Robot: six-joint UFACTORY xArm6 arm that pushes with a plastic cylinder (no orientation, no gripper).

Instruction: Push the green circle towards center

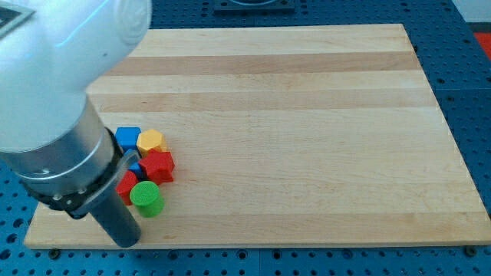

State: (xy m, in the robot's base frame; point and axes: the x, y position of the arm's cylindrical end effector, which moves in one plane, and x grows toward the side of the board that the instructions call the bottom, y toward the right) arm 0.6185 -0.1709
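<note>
The green circle [146, 198] sits near the view's bottom left of the wooden board [307, 138], at the lower end of a tight cluster of blocks. Above it is a red block [159, 165], a second red block [126, 186] to its left, a yellow block [151, 141], a blue block [127, 138] and a sliver of another blue block [135, 169]. My rod comes down from the big arm body at the view's left, and my tip [127, 241] rests just below and left of the green circle, close to the board's bottom edge.
The white and grey arm body [54, 100] covers the view's top left and hides part of the board and cluster. The blue perforated table [476, 115] surrounds the board. The board's bottom edge [253, 247] runs close under my tip.
</note>
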